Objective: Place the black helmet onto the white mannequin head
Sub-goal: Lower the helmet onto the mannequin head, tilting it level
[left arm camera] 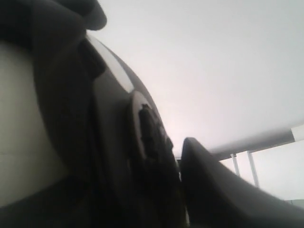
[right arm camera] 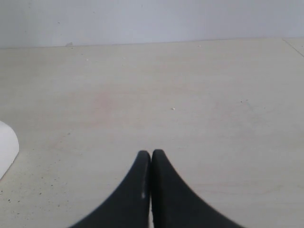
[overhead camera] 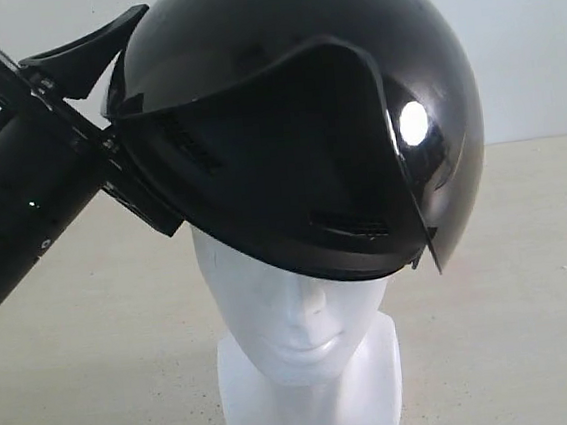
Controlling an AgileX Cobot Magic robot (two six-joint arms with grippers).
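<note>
The black helmet [overhead camera: 294,111] hangs tilted over the white mannequin head [overhead camera: 298,312], covering its crown and eyes; nose, lips, neck and base show below the rim. Whether the helmet rests on the head I cannot tell. My left gripper [overhead camera: 123,87] comes in from the left and is shut on the helmet's rear rim, one finger [overhead camera: 83,56] outside the shell and the other hidden inside. The left wrist view shows the helmet's edge [left arm camera: 147,137] pressed beside a dark finger [left arm camera: 223,190]. My right gripper [right arm camera: 151,156] is shut on nothing, low over the table.
The pale beige table [overhead camera: 533,299] stretches around the head's base to a white wall [overhead camera: 527,28] behind. A white rounded edge [right arm camera: 7,147] sits at the side of the right wrist view.
</note>
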